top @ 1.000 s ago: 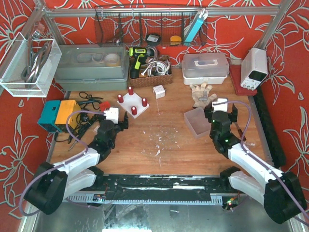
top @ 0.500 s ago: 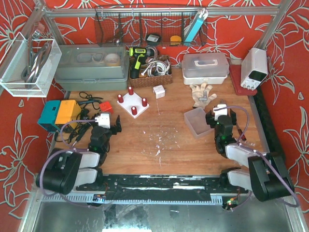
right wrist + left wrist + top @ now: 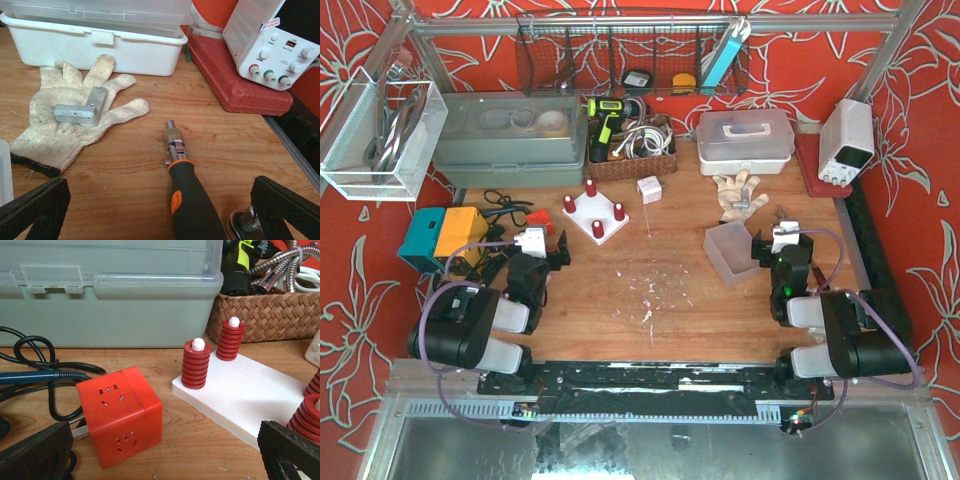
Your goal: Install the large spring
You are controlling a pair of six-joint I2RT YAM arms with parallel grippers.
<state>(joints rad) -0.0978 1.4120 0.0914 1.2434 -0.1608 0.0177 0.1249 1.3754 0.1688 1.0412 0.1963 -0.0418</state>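
Standing beside the bench, I see both arms folded low near their bases, and both tools are released, fingers spread wide with nothing gripped.

The left gripper (image 3: 537, 262) sits near the white peg plate (image 3: 594, 213), off its near-left corner, and faces it. Four red springs (image 3: 196, 365) stand upright on that plate. All of them show a white peg tip poking out of the top. The closest on the left looks stouter than the one behind it, but I cannot tell which is the large spring. No finger touches any of them.

Just left of the plate sits a red socket cube (image 3: 120, 422), with black cables (image 3: 30, 352) trailing further left. Behind the plate stand a grey lidded bin (image 3: 110, 295) and, towards the right, a wicker basket (image 3: 265, 315).

The right gripper (image 3: 782, 250) is well to the plate's right, beyond a clear plastic tray (image 3: 728, 250). A screwdriver (image 3: 192, 200) lies on the wood there, its black-and-orange handle running back between the open fingers — not clasped. Further out on that same side a work glove (image 3: 75, 115) lies flat with a metal bracket (image 3: 82, 111) resting on it.
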